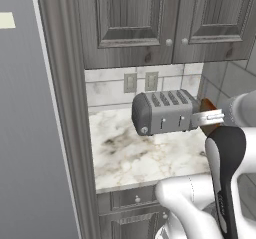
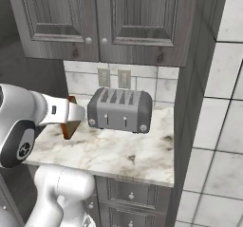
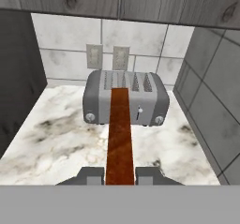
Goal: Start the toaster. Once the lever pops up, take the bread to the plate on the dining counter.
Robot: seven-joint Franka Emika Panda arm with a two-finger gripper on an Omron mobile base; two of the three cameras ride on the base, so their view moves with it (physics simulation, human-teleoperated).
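My pincer [image 3: 120, 175] clamps the bread [image 3: 120, 138] on edge. It hangs above the counter [image 3: 61, 143], apart from the toaster [image 3: 93, 101].

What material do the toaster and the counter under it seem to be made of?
The toaster looks like brushed dark-grey metal: even matte sheen, rounded ends, small bright knobs. The counter looks like polished marble, or an imitation of it: white surface with grey-brown cloudy veins.

Arm: white with dark joints, rising at lower right of the left base view, forearm level toward frame centre.
Gripper [image 3: 120, 174]: dark fingertips closed on the brown bread slice [image 3: 120, 138], bottom centre of hand view.
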